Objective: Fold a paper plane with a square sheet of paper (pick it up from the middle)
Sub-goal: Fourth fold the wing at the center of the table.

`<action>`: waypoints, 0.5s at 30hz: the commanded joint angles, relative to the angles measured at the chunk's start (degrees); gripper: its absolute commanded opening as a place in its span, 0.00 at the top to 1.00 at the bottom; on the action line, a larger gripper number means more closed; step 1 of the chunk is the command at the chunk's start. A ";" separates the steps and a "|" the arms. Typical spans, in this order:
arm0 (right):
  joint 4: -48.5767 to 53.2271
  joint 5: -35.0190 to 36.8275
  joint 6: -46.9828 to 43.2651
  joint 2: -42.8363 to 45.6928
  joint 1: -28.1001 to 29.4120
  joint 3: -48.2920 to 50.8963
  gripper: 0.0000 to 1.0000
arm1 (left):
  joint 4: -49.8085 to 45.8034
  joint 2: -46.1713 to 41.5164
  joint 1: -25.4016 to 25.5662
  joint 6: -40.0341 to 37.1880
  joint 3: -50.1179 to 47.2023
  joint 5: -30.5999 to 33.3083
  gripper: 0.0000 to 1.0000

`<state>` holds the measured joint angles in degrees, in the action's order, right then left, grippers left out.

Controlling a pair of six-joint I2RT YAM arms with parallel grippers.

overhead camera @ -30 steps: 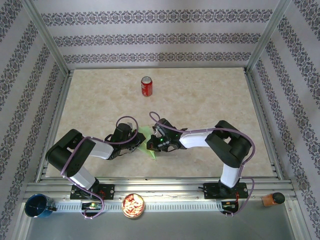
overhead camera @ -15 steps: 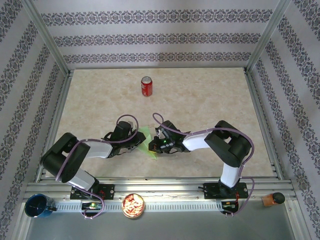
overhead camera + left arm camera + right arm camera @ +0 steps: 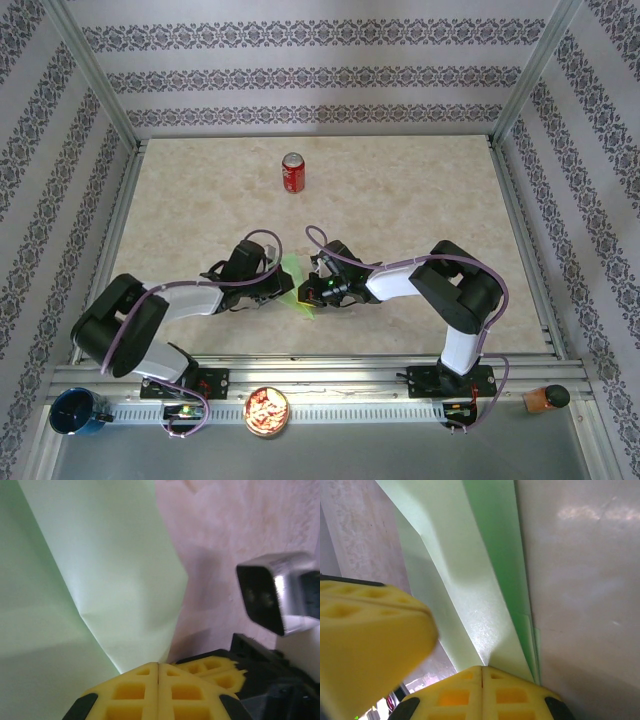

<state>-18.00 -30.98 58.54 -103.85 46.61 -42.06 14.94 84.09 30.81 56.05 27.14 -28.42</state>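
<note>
The square sheet of paper (image 3: 296, 283) is light green and creased into a narrow folded shape. It sits between my two grippers at the table's near middle. My left gripper (image 3: 281, 287) is shut, and a lifted flap of the paper (image 3: 100, 580) runs down into the seam of its yellow pads (image 3: 158, 666). My right gripper (image 3: 306, 291) is also shut. The layered paper (image 3: 470, 580) narrows into its pads (image 3: 483, 668). Both sets of fingertips nearly touch. The right gripper's fingers (image 3: 215, 667) show in the left wrist view, and a left finger (image 3: 370, 630) shows in the right wrist view.
A red can (image 3: 292, 172) stands upright farther back on the beige table (image 3: 420, 200). A metal frame (image 3: 520, 220) and patterned walls border the table. On the near rail sit a blue cup (image 3: 78, 412), a bowl of snacks (image 3: 267, 411) and a brown-lidded jar (image 3: 545, 398).
The left arm has shifted a little and turned its gripper. Both grippers are still close to each other, and about as much of the paper shows between them as before.
</note>
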 commanded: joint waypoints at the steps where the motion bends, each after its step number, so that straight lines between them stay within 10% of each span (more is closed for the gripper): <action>1: 5.21 1.01 -0.99 -0.35 -0.29 1.46 1.00 | 5.54 2.08 0.75 0.25 0.94 -3.61 0.98; 15: 5.86 1.44 -1.23 0.27 -0.27 2.54 1.00 | 2.47 6.57 -0.37 0.72 1.17 4.23 0.99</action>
<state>-17.02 -30.94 58.54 -103.24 46.33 -41.71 17.39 89.86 30.72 56.16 28.27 -29.26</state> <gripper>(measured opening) 0.064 0.050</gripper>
